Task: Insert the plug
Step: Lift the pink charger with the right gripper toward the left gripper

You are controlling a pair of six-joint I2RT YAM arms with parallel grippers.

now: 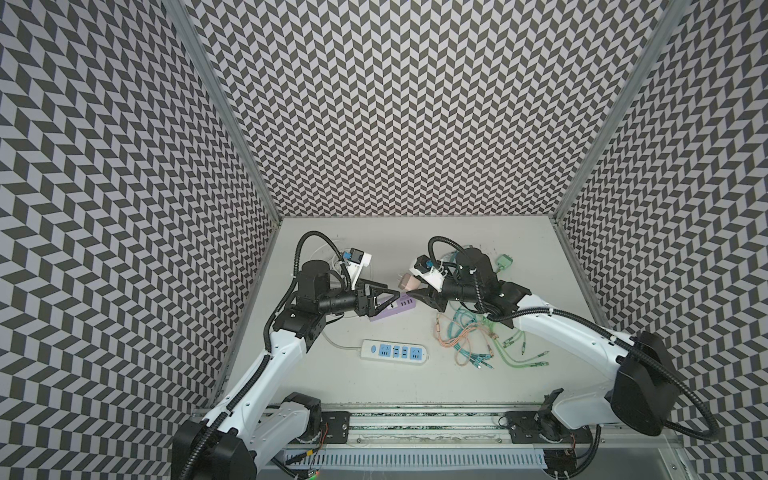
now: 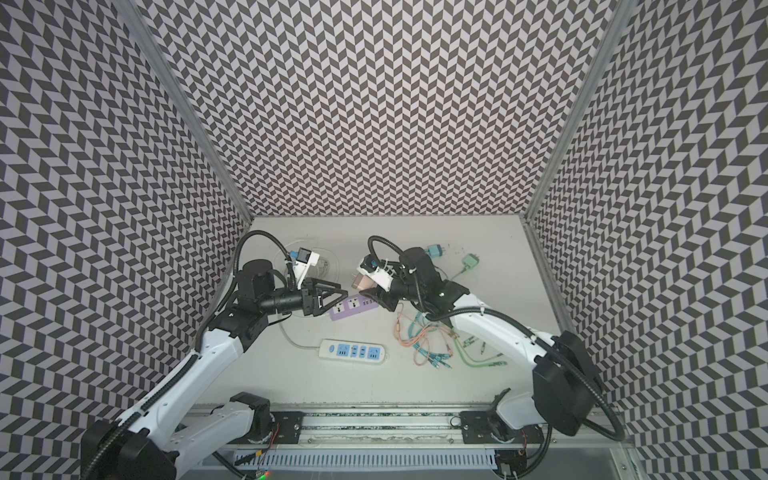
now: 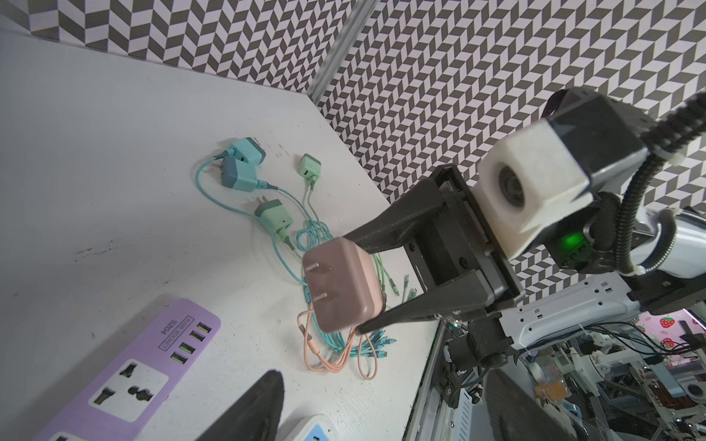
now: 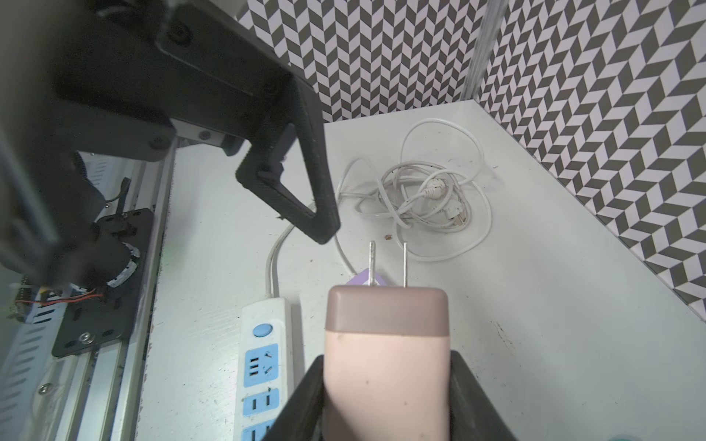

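The plug (image 4: pixel 386 343) is a pink two-pin charger block. My right gripper (image 4: pixel 386 359) is shut on its sides and holds it off the table, pins pointing toward the left arm. It shows in both top views (image 1: pixel 408 282) (image 2: pixel 360 282) and in the left wrist view (image 3: pixel 340 284). A purple power strip (image 1: pixel 399 307) (image 3: pixel 126 366) lies just under and in front of the plug. My left gripper (image 1: pixel 392 293) (image 3: pixel 382 382) hovers over that strip's left part, open, with nothing between its fingers. A white power strip (image 1: pixel 395 352) (image 4: pixel 263 343) with blue sockets lies nearer the front.
Teal and green chargers (image 3: pixel 244 168) with their cords lie at the back right. A tangle of orange, teal and green cables (image 1: pixel 478 340) sits beside the right arm. A coiled white cord (image 4: pixel 428 191) lies at the back left. Patterned walls close in three sides.
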